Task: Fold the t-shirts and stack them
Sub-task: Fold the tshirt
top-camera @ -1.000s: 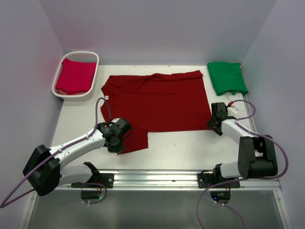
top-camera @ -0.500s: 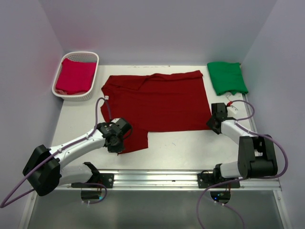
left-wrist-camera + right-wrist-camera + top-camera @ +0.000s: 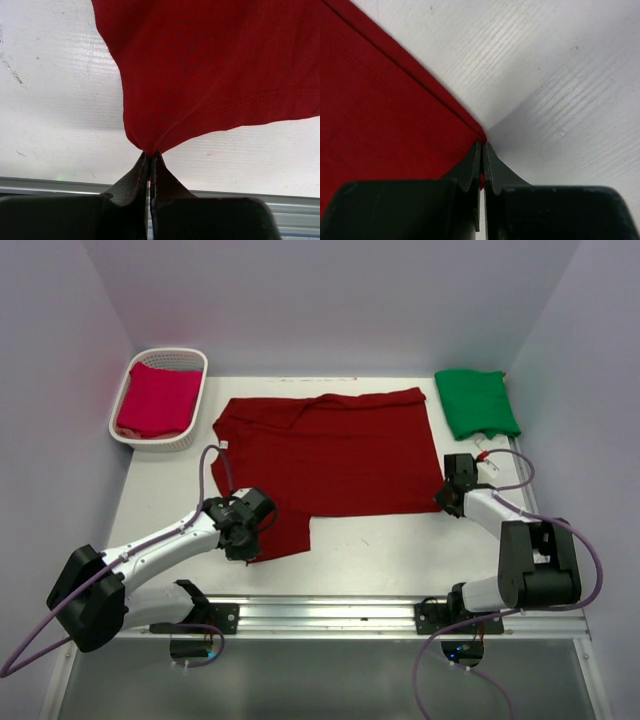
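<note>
A dark maroon red t-shirt (image 3: 330,455) lies spread across the middle of the table. My left gripper (image 3: 248,536) is shut on its near left corner (image 3: 150,145); the cloth rises in a pinched peak between the jaws. My right gripper (image 3: 447,495) is shut on the shirt's near right corner (image 3: 481,134), with red cloth showing between the jaws. A bright green t-shirt (image 3: 476,402) lies folded at the back right. A pinkish crimson t-shirt (image 3: 158,400) lies folded inside the basket.
A white lattice basket (image 3: 130,436) stands at the back left. Grey walls close in the table on three sides. A metal rail (image 3: 330,615) runs along the near edge between the arm bases.
My right gripper has shut on the maroon shirt's near right corner and nudged slightly toward it. The left arm has stayed where it was, still gripping.
</note>
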You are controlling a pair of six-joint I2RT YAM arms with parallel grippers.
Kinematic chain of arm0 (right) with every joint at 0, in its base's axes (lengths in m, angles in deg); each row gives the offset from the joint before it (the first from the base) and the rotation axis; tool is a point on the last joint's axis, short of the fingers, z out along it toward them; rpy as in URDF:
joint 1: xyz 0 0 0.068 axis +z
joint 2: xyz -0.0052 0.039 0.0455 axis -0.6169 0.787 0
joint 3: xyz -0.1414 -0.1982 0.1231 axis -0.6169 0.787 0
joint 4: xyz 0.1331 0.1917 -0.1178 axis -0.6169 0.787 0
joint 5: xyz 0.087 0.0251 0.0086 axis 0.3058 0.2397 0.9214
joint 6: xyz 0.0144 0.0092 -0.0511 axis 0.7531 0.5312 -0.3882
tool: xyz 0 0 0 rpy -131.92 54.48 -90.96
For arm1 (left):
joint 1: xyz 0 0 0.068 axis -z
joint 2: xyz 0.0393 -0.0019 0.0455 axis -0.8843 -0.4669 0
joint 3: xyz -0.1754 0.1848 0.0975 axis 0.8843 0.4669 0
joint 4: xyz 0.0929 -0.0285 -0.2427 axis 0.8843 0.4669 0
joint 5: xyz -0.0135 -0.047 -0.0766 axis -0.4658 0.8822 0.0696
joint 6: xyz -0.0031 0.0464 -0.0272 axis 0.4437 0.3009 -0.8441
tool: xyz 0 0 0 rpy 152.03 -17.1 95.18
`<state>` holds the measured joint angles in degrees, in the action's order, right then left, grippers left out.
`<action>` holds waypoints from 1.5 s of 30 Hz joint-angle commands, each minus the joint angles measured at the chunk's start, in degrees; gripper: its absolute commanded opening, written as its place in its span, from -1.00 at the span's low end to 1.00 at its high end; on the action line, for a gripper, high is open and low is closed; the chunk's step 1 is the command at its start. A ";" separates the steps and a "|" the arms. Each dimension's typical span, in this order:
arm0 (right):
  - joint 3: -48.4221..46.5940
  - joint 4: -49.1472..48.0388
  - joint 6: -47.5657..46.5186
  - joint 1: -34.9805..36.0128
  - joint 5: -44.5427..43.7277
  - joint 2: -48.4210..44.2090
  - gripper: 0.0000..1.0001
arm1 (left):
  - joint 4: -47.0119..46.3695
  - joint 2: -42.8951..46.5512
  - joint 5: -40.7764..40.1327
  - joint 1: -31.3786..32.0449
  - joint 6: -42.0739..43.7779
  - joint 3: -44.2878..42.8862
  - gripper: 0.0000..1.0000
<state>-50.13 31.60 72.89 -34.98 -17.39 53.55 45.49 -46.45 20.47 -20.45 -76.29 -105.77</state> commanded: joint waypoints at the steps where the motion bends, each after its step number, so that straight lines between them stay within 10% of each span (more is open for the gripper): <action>1: 1.68 5.41 0.72 -0.04 2.47 -2.58 -1.00 | 0.96 1.67 -1.02 0.30 -1.62 -0.70 -1.00; 17: -1.91 15.70 -2.97 -0.04 1.16 -17.62 -1.00 | 6.68 9.84 -15.06 0.21 -7.68 -9.13 -1.00; 45: -20.98 7.53 -5.52 -0.21 -0.78 7.50 -1.00 | -17.40 -9.92 -20.97 -14.73 10.33 -22.49 -1.00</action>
<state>-67.00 41.17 68.37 -35.00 -15.84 58.65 33.49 -54.45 0.02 -34.00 -69.23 -124.07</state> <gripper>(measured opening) 0.014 0.015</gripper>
